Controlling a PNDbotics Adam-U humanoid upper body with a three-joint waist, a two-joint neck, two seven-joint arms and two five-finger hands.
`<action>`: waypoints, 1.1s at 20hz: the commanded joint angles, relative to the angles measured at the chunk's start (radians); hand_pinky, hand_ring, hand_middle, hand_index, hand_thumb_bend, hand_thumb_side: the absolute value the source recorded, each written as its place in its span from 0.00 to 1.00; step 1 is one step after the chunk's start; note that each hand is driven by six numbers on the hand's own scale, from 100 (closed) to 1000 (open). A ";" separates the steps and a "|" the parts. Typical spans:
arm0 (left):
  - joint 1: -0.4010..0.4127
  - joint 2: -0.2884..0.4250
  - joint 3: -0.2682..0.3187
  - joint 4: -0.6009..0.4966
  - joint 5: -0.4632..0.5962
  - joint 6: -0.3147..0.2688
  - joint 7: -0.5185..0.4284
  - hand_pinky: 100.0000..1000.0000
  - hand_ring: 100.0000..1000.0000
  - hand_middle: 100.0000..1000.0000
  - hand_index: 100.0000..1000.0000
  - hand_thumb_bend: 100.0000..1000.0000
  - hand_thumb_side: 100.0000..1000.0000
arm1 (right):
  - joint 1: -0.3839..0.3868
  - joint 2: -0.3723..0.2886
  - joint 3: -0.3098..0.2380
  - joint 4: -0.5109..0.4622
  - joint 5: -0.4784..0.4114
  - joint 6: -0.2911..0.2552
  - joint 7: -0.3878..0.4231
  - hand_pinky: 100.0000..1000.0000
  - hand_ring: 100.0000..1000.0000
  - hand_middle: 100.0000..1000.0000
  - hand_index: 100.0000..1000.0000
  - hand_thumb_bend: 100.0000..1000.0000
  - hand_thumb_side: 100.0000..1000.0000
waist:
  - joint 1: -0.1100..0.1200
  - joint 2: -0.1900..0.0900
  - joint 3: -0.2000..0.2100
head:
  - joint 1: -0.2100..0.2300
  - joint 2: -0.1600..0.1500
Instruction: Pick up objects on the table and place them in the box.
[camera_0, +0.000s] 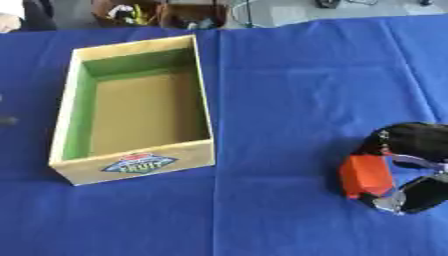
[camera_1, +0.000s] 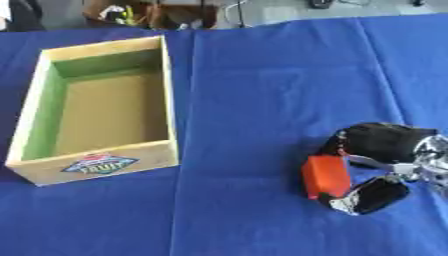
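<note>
An orange-red block (camera_0: 365, 176) lies on the blue tablecloth at the right, low in the view. My right hand (camera_1: 381, 145) comes in from the right edge and is curled round the block, black fingers (camera_1: 372, 196) above it and the thumb side below. An open cardboard box (camera_0: 136, 107) with a green inner wall and a fruit label on its front stands at the left, with nothing inside. My left hand just shows at the left edge of the left eye view.
The blue cloth (camera_0: 289, 90) covers the whole table between the box and the block. Beyond the far edge stand brown crates with small items (camera_0: 157, 14).
</note>
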 joint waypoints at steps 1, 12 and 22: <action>-0.009 0.008 -0.002 -0.018 0.002 0.000 -0.003 0.59 0.73 0.73 0.76 0.00 0.98 | -0.011 -0.026 -0.016 -0.001 0.000 0.020 -0.039 0.76 0.72 0.48 0.73 0.15 0.57 | -0.001 -0.016 0.001 | -0.003 -0.012; -0.009 0.006 -0.003 -0.018 0.003 0.002 -0.005 0.59 0.74 0.73 0.76 0.00 0.98 | -0.015 -0.021 -0.011 0.030 -0.011 0.088 -0.155 0.60 0.51 0.28 0.38 0.09 0.30 | 0.001 -0.010 0.006 | -0.007 -0.009; -0.010 0.006 -0.004 -0.018 0.003 0.003 -0.006 0.59 0.74 0.73 0.76 0.00 0.98 | -0.049 -0.023 -0.020 -0.012 -0.090 0.159 -0.226 0.53 0.44 0.21 0.25 0.00 0.24 | -0.002 -0.012 0.012 | -0.006 -0.007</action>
